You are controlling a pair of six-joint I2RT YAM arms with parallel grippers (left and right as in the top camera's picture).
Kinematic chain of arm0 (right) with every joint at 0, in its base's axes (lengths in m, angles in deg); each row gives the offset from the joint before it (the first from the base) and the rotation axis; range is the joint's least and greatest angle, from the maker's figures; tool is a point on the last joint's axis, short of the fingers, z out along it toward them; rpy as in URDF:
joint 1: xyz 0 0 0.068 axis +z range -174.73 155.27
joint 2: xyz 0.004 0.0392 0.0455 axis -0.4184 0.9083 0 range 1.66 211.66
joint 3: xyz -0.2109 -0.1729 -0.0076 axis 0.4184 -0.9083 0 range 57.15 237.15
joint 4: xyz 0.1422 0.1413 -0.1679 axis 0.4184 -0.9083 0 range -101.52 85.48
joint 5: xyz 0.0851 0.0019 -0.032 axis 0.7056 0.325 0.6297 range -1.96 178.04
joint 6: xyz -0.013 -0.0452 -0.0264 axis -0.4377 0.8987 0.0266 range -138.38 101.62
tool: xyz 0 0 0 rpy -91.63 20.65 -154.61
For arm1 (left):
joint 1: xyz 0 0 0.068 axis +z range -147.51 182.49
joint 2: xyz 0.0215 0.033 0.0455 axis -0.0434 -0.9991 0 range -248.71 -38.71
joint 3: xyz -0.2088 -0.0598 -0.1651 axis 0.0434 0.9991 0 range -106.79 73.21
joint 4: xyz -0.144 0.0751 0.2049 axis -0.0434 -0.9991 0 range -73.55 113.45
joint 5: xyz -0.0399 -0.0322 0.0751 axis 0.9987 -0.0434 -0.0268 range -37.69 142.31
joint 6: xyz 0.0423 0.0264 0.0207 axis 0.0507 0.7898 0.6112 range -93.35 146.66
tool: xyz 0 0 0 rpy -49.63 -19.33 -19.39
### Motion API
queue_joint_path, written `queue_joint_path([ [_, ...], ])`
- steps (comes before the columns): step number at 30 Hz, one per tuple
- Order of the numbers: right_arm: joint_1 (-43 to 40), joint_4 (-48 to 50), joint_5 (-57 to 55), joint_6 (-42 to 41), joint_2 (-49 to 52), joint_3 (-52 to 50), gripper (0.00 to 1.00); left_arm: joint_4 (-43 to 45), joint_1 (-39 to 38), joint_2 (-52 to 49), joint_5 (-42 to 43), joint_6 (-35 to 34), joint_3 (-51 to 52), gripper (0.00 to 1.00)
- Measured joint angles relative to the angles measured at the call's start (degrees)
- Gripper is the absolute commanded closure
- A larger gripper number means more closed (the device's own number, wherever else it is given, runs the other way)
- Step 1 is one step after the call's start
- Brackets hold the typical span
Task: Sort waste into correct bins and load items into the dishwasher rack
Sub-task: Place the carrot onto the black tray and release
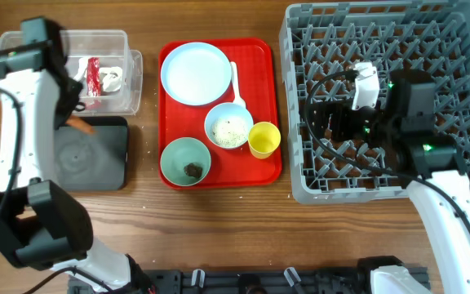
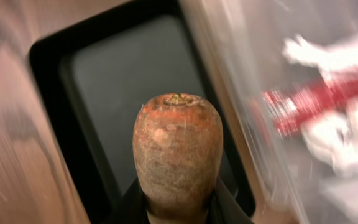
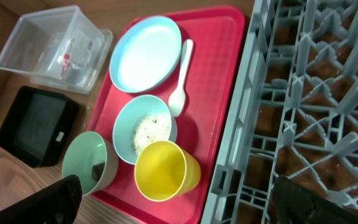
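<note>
My left gripper [image 1: 73, 117] is shut on an orange carrot piece [image 2: 177, 149] and holds it above the black bin [image 2: 129, 81], close to that bin's edge beside the clear bin [image 2: 328, 81]. The carrot's tip also shows in the overhead view [image 1: 81, 125]. My right gripper [image 1: 328, 122] is open and empty over the left part of the grey dishwasher rack [image 1: 463, 49]. In the right wrist view its fingers [image 3: 185, 202] spread to either side of the rack's edge [image 3: 241, 143] and the yellow cup [image 3: 165, 169].
The red tray [image 1: 272, 65] holds a light-blue plate [image 1: 195, 72], a white spoon [image 1: 237, 83], a blue bowl with rice [image 1: 228, 126], the yellow cup [image 1: 263, 139] and a green bowl with brown scraps [image 1: 185, 160]. The clear bin [image 1: 117, 41] holds red and white wrappers.
</note>
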Motion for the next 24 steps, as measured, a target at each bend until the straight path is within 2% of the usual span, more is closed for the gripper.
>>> queue_joint_path([
  [1,0.0,0.0,0.0,-0.22,1.4,0.0,0.0,0.04,2.08,0.17,-0.09,-6.34,1.79,0.73],
  [4,0.0,0.11,0.02,-0.87,3.96,0.0,0.0,3.58,5.64,0.42,0.31,-16.68,8.61,0.72],
  [6,0.0,0.15,0.02,-1.09,5.4,0.0,0.0,8.66,6.67,0.52,1.31,-20.0,14.05,0.72],
  [9,0.0,0.22,0.24,-1.49,6.34,-0.02,0.0,17.68,7.04,0.52,3.87,-22.45,23.04,0.63],
  [10,0.0,0.17,0.26,-1.51,6.36,-0.02,0.0,19.39,7.02,0.52,4.24,-22.73,24.63,0.56],
  [11,0.0,0.26,0.26,-1.51,6.38,-0.02,0.0,20.87,7.02,0.52,4.83,-23.1,26.32,0.41],
  [12,0.0,0.26,0.28,-1.51,6.4,-0.02,0.0,21.55,7.04,0.52,5.46,-23.34,27.56,0.16],
  [14,0.0,0.46,0.48,-1.51,6.4,-0.02,0.0,21.79,7.02,0.52,6.67,-24.02,28.5,0.0],
  [17,0.0,0.46,0.66,-1.53,6.4,0.0,0.0,21.97,7.02,0.59,7.23,-22.84,28.46,0.0],
  [20,0.0,0.5,0.66,-1.55,6.4,-0.02,0.0,18.4,7.02,3.23,7.93,-16.98,25.86,0.0],
  [24,0.0,0.68,0.66,-2.27,6.4,-0.02,0.0,18.05,6.56,13.86,9.9,-6.14,19.96,0.0],
])
